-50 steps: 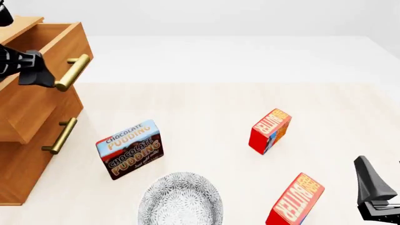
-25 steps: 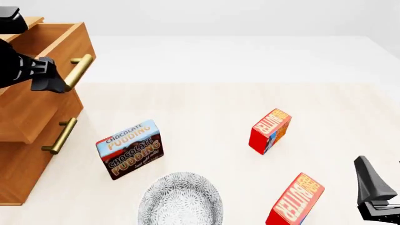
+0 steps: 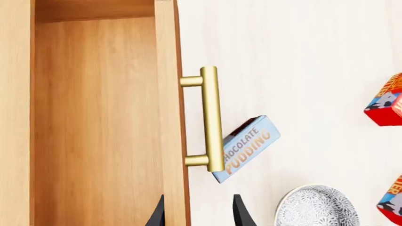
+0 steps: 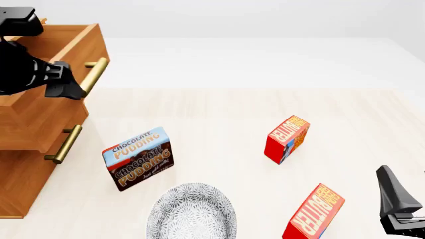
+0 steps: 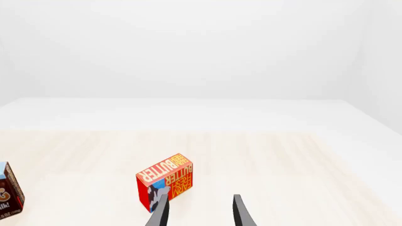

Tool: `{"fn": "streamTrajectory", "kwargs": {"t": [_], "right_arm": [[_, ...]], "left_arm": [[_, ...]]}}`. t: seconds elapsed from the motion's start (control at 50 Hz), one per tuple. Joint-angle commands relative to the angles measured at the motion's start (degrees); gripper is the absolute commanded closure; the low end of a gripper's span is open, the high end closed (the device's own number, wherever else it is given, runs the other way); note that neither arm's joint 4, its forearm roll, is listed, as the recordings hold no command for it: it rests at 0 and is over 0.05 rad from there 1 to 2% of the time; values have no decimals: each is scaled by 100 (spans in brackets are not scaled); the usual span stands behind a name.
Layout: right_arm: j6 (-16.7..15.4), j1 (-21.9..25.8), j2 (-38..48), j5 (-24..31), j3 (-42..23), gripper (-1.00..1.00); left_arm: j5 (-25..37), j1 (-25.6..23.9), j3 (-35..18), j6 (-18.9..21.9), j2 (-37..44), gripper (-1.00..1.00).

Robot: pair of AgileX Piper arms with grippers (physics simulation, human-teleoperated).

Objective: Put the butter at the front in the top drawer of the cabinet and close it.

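Observation:
The front butter (image 4: 313,211), a red carton with an orange face, stands near the table's front edge, also at the left wrist view's edge (image 3: 392,200). My right gripper (image 4: 398,209) (image 5: 197,214) hangs open just right of it, holding nothing. The cabinet (image 4: 23,184) is at the left, its top drawer (image 4: 40,114) pulled out and its wooden inside (image 3: 94,117) bare. My left gripper (image 4: 66,84) (image 3: 197,216) is open, its fingers straddling the drawer's front panel beside the brass handle (image 3: 212,117).
A twin butter carton (image 4: 287,139) (image 5: 164,181) (image 3: 386,101) stands farther back. The Chocolate Pudding box (image 4: 137,158) (image 3: 245,148) stands in front of the cabinet, a patterned grey plate (image 4: 191,211) (image 3: 317,207) near the front edge. The lower drawer's handle (image 4: 64,144) sticks out.
The top drawer has slid farther out to the right, and my left gripper has moved with its front panel. The right arm and the cartons have not moved.

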Motion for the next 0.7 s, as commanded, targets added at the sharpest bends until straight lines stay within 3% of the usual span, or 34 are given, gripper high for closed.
{"fn": "streamTrajectory", "kwargs": {"t": [0.02,0.7], "right_arm": [[1,-3,-7,2,4,-100],[3,-4,-7,2,4,-100]], "left_arm": [[-67,-203,-5,-27,77,-100],[-83,-675,27,-114,105,-100]]}}
